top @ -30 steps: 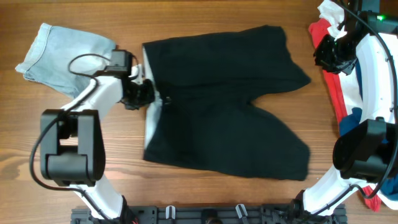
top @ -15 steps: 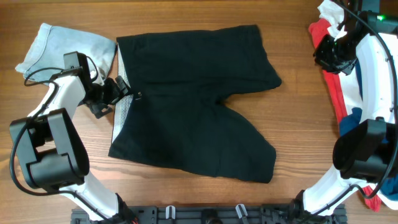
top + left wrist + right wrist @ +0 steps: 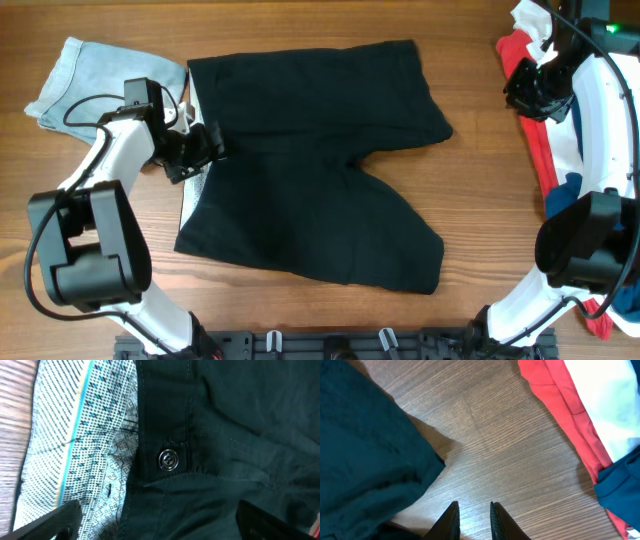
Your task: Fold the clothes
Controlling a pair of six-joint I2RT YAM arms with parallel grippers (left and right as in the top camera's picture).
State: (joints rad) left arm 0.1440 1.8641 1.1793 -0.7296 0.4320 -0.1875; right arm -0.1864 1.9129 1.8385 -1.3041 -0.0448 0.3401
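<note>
Overhead view: the shorts, black, soft and matte, lay flat on the wood-grain table, left of its centre; the long axis ran from left to right; the waistband faced left and the two wide legs pointed right, the nearer leg slanting toward the near right corner; a pale speckled strip showed along the waistband edge. The left gripper stood over the waistband, beside the denim shorts, which were light blue and folded flat at the far left. The right gripper hung at the far right, over a red, white and blue pile.

Left wrist view: the left gripper was spread wide, its fingers at the frame's two lower corners, clasping nothing; below it lay black cloth with stitched seams, a round metal button and the lining, white with fine dots and a teal stripe.

Right wrist view: the right gripper was narrow, a slim gap with bare wood behind it; a black leg lay left of it and the pile right.
</note>
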